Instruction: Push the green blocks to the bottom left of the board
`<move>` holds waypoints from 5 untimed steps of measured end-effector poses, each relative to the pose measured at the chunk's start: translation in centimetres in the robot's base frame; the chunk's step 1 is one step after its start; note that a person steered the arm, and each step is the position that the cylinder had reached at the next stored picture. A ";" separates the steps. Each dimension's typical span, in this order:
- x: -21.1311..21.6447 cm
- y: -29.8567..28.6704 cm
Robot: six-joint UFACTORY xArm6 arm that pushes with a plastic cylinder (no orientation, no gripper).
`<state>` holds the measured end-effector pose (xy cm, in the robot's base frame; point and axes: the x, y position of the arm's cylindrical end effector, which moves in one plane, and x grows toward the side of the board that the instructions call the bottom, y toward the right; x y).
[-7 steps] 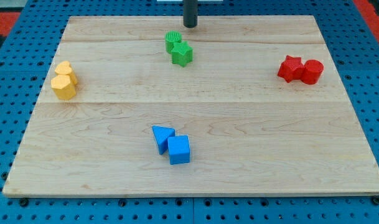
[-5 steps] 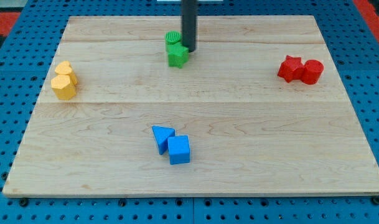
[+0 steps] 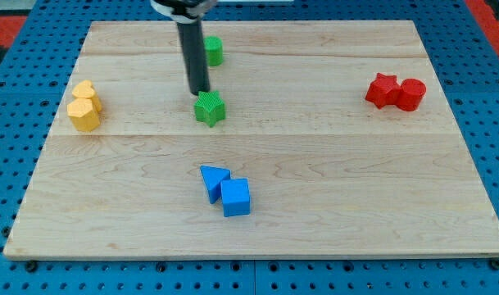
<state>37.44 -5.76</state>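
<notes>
Green pair split, far from the bottom-left corner.
Your tip (image 3: 201, 92) grips nothing, touching the star (image 3: 209, 108); the cylinder (image 3: 212, 51) risks being stranded near the counter's (image 3: 356, 205) top edge.

rod upper end: in view, joined to the grey-white mount, which the view's top edge cuts off, so my arm above it is unseen | green cylinder (image 3: 213, 51): its left side hidden behind my rod | my tip (image 3: 200, 92): sits just behind the green star block (image 3: 209, 108), contact too close to tell | blue pegboard base (image 3: 11, 164): cut off at every edge
</notes>
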 end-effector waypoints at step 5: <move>7.1 -6.5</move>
<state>44.55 -12.29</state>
